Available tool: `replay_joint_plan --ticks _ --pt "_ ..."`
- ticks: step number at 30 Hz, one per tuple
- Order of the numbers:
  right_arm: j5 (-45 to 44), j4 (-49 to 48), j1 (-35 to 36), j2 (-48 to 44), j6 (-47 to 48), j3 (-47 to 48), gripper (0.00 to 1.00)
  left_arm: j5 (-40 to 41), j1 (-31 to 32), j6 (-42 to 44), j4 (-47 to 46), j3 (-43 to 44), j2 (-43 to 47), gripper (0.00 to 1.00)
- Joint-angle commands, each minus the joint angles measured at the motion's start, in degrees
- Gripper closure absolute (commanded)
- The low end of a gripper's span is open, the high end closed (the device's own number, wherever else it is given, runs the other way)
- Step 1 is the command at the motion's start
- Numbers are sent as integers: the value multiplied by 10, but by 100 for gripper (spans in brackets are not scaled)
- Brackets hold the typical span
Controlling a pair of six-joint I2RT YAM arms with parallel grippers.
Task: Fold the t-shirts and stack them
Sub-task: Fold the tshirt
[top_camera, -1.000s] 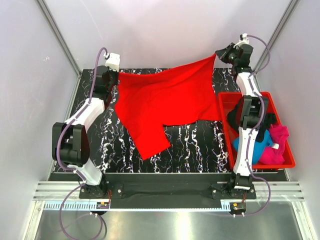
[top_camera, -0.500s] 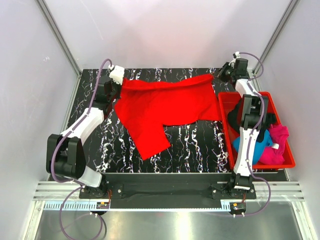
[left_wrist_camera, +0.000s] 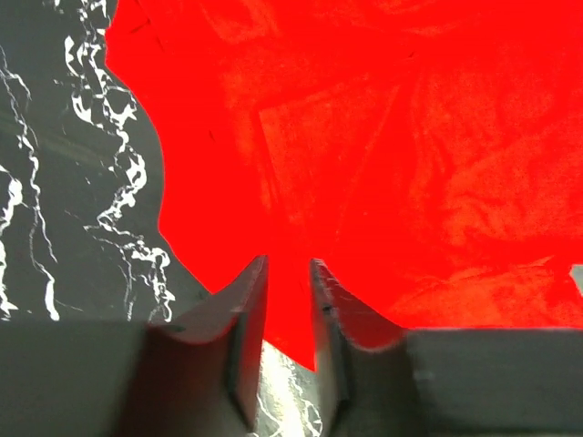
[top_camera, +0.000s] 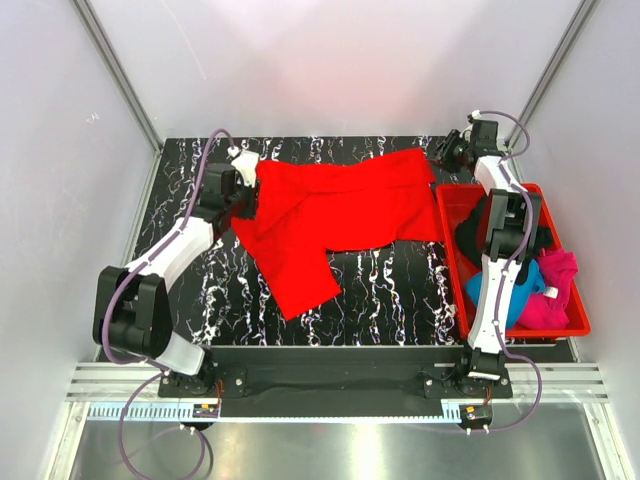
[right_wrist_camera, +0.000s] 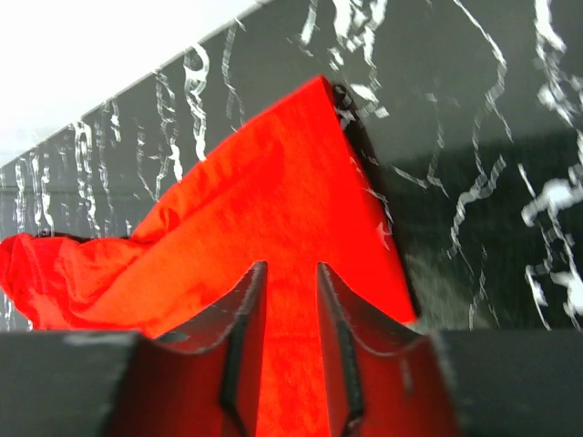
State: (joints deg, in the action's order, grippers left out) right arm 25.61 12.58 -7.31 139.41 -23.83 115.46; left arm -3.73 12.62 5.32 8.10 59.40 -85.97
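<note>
A bright red t-shirt (top_camera: pixel 335 215) lies spread on the black marbled table, one sleeve pointing toward the near edge. My left gripper (top_camera: pixel 248 183) sits low over the shirt's far-left corner. In the left wrist view its fingers (left_wrist_camera: pixel 250 300) stand a little apart, with red cloth (left_wrist_camera: pixel 383 146) and bare table showing in the gap (left_wrist_camera: pixel 289 273). My right gripper (top_camera: pixel 447 155) is low over the far-right corner. Its jaws (right_wrist_camera: pixel 290 273) are also slightly apart, with flat red cloth (right_wrist_camera: pixel 255 209) under them. Black (top_camera: pixel 535 238), blue (top_camera: pixel 518 290) and magenta-pink (top_camera: pixel 555 290) shirts lie in the bin.
A rigid red plastic bin (top_camera: pixel 447 205) stands at the table's right side, against the right arm. Grey enclosure walls stand close behind and beside the table. Bare marbled tabletop (top_camera: pixel 400 290) shows in front of the shirt.
Both grippers have come down from holding the shirt's top edge raised. The top edge now lies flat on the table, and the left gripper has shifted right and nearer.
</note>
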Motion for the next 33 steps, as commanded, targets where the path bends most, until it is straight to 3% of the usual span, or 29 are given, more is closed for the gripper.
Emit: replay_joint_plan --ticks 1,4,8,16,24,29,32,33 --pt "-35 52 -2 -74 -13 19 59 36 -4 -47 -14 -7 37 58" --pt "-45 87 0 -105 -43 7 58 99 -12 -91 -2 30 25 50" --pt "-70 132 14 -149 -59 -22 63 157 -41 -138 114 126 -91 55" --pt "-162 177 108 -230 -22 -128 75 151 -69 -200 155 148 -179 55" --pt "-215 165 162 -304 -12 -233 76 98 -82 -210 127 135 -224 55" --pt "-245 162 177 -323 -10 -313 77 93 -83 -197 171 185 -268 57" --pt "-253 159 179 -324 -8 -355 78 90 -85 -188 203 212 -290 68" --pt "-266 157 178 -325 -8 -370 79 87 -87 -188 206 215 -298 80"
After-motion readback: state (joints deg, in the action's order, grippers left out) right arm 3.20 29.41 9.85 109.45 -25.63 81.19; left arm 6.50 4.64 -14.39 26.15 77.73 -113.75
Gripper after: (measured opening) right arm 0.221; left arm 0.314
